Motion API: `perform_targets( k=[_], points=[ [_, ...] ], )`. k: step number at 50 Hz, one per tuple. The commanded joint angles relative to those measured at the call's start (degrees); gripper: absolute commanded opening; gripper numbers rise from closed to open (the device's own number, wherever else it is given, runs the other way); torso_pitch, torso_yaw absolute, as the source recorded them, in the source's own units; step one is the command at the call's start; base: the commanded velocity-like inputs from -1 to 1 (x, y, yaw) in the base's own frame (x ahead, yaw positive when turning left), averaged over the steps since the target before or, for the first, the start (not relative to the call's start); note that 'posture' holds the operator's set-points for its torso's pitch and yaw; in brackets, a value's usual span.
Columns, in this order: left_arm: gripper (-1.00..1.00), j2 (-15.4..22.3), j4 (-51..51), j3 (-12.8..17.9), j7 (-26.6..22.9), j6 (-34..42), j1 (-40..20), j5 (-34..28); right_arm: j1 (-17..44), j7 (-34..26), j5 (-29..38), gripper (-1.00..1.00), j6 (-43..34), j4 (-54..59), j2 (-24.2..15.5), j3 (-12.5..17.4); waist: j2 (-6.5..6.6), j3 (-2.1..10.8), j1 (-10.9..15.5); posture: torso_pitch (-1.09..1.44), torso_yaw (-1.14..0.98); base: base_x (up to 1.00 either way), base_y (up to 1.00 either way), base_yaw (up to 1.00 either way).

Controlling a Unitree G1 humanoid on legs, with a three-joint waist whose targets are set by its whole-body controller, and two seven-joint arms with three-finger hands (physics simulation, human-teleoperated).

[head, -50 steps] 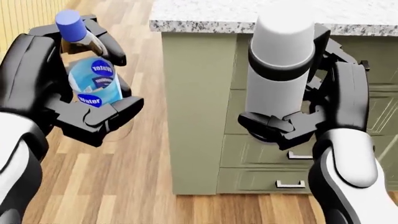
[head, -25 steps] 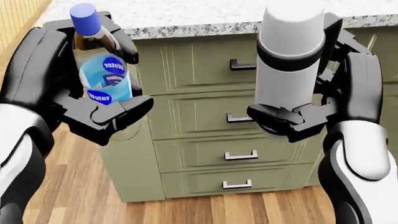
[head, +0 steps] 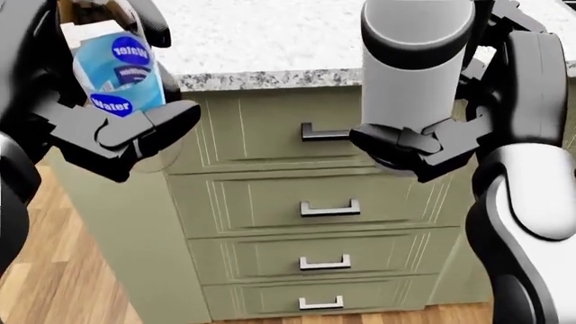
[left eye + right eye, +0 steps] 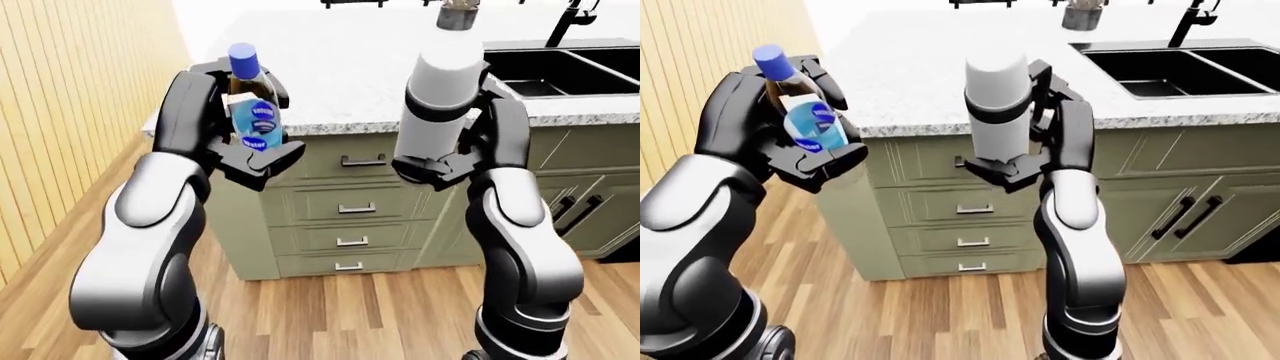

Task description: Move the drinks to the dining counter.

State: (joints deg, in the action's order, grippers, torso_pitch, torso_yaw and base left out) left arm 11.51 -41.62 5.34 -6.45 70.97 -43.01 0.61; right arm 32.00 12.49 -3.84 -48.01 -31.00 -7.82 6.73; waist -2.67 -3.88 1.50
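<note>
Granite-topped counter [image 4: 380, 82] ahead, green drawers [image 3: 324, 202] beneath. Left hand [image 4: 215, 124] wrapped tight round a blue-capped water bottle [image 4: 252, 105], held upright, level with the counter's left corner in the left-eye view. Right hand [image 4: 1040, 142] clamped on a tall grey-and-white flask [image 4: 998, 105], also upright, raised just short of the counter edge. Black sink [image 4: 1180, 71] set into the top at right. Wooden floor [image 4: 330, 307] below.

A: what does the bot look like?
B: glossy white rounded arm shells, black joints. left robot hand [image 4: 235, 131] and right robot hand [image 4: 455, 146] are chunky matte black, three blocky fingers each.
</note>
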Motion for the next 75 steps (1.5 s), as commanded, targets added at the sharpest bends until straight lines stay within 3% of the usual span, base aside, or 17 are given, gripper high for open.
perform_targets(
  k=[1,4,11,13,15,16,19,23,27,33,34,52,58,61,62,66,75],
  points=[
    [-1.0,0.45,-1.33,0.68,0.54,-1.75,-1.67,-0.21,1.58,-0.16,-0.07,-1.0,1.22,-1.78,-0.24,-0.04,-0.03,0.96,0.26,0.0,0.0,0.39,-0.01,0.0],
    [-1.0,0.74,-1.42,0.75,0.6,-0.95,-2.58,-0.01,2.03,-0.16,-0.14,-1.0,0.61,-2.08,-0.31,0.06,-1.22,0.14,0.67,0.0,0.0,0.38,0.0,0.0],
    [-1.0,0.93,-1.31,0.95,0.8,-0.94,-2.86,0.35,2.63,-0.13,-0.17,-1.0,0.15,-2.14,-0.48,0.02,3.32,2.09,1.04,0.0,0.0,0.3,0.0,0.0],
    [-1.0,0.95,-1.24,0.9,0.86,-1.08,-2.83,0.44,2.68,-0.14,-0.16,-1.0,0.08,-2.12,-0.48,-0.01,2.43,1.65,0.89,0.0,0.0,0.29,0.0,0.0],
    [-1.0,0.98,-1.26,0.95,0.9,-1.12,-2.8,0.53,2.65,-0.18,-0.15,-1.0,-0.05,-2.34,-0.44,-0.06,-1.7,3.0,-0.44,0.0,0.0,0.29,0.0,0.0],
    [-1.0,1.0,-1.37,0.93,0.92,-0.99,-2.85,0.58,2.65,-0.19,-0.14,-1.0,-0.07,-2.43,-0.42,-0.11,0.31,2.61,-0.52,0.0,0.0,0.29,0.0,0.0],
    [-1.0,1.26,-2.02,1.03,0.96,0.1,-3.54,0.83,2.93,-0.21,-0.55,-1.0,-0.03,-2.91,-0.42,0.29,-1.13,1.06,-1.03,0.0,0.0,0.1,0.0,0.0],
    [-1.0,1.59,-2.46,1.24,0.94,0.63,-3.74,1.07,3.21,-0.11,-0.77,-1.0,-0.74,-3.76,-0.63,0.12,0.36,-0.14,-1.51,0.0,0.0,0.0,0.0,0.0],
    [-1.0,1.63,-2.49,1.19,1.04,0.64,-3.69,1.17,3.16,-0.19,-0.63,-1.0,-0.7,-3.68,-0.58,-0.16,5.34,1.44,-2.33,0.0,0.0,0.0,0.0,0.0],
    [-1.0,1.5,-2.31,1.05,1.17,-0.01,-3.11,1.2,2.85,-0.68,-0.31,-1.0,-0.81,-3.55,-0.39,-0.4,1.67,2.24,-1.19,0.0,0.0,0.01,0.0,0.0],
    [-1.0,1.52,-2.27,1.05,1.15,-0.09,-3.08,1.21,2.77,-0.77,-0.23,-1.0,-0.85,-3.65,-0.37,-0.5,2.07,3.99,-1.17,0.0,0.0,0.08,0.0,0.0],
    [-1.0,1.75,-2.53,1.24,1.37,0.49,-3.6,1.66,2.61,-1.73,0.12,-1.0,-0.36,-3.94,-0.03,-0.67,6.14,2.49,-0.86,0.0,0.0,0.19,0.0,0.14],
    [-1.0,1.76,-2.47,1.28,1.39,0.36,-3.53,1.68,2.44,-1.94,0.04,-1.0,-0.09,-3.82,0.09,-0.67,1.83,1.84,0.15,0.0,0.0,0.0,0.0,1.0],
    [-1.0,1.76,-2.46,1.35,1.39,0.39,-3.55,1.73,2.55,-1.97,0.08,-1.0,-0.3,-3.9,0.15,-0.8,-3.77,2.42,-0.68,0.0,0.0,0.0,0.0,1.0],
    [-1.0,1.78,-2.47,1.31,1.36,0.2,-3.31,1.74,2.47,-2.02,0.1,-1.0,-0.24,-3.94,0.19,-0.88,-1.07,2.57,-0.83,0.0,0.0,0.0,0.0,1.0],
    [-1.0,1.82,-2.6,1.45,1.37,0.22,-3.12,1.83,2.59,-1.8,0.29,-1.0,-0.42,-3.65,0.19,-0.74,-1.4,1.83,-2.11,0.0,0.0,0.0,0.0,0.73],
    [-1.0,1.88,-2.14,1.3,1.34,-0.38,-2.9,1.74,2.31,-1.56,0.21,-1.0,-0.02,-3.7,0.1,-0.34,4.96,1.74,-2.79,0.0,0.0,0.0,0.0,0.0]
  ],
)
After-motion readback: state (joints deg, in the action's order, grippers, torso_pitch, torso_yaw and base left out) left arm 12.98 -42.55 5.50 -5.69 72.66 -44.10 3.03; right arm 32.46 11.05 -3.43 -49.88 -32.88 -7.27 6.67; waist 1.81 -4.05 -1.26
